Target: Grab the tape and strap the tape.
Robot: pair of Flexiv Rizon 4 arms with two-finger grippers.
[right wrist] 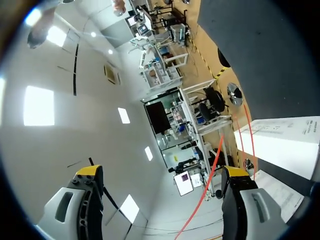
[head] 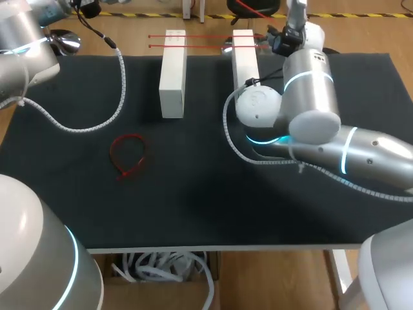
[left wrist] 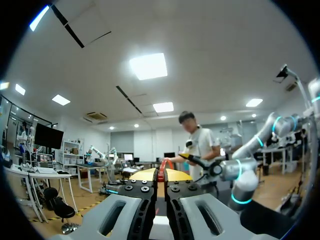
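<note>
Your left gripper (left wrist: 160, 176) is closed, pinching a red tape (left wrist: 162, 166) between its fingertips. Your right gripper (right wrist: 162, 172) is spread wide, with a red strip (right wrist: 212, 170) just inside one finger.

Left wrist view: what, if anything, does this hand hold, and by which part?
The left hand pinches a red strap between its yellow tips; only a short bit shows, so which part cannot be told.

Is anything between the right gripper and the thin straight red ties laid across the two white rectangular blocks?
Nothing visible does. The right gripper is open, and a straight red tie passes between its fingers, close to one finger, beside a white block.
</note>
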